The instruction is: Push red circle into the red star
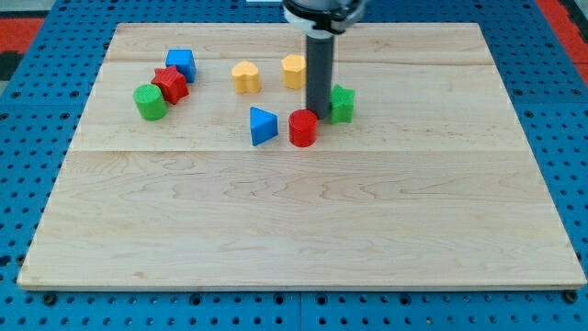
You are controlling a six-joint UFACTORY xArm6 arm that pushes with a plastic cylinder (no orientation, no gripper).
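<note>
My tip stands in the upper centre of the frame, just above and to the right of the red circle and beside the green block. The rod carries no jaws. The red star lies at upper left, touching the blue cube and the green cylinder, well apart from the red circle.

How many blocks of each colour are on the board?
Red: 2, the red star and red circle
Blue: 2, the blue cube and blue triangle
Green: 2, the green cylinder and green block
Yellow: 2, the yellow heart and yellow block
Total: 8
</note>
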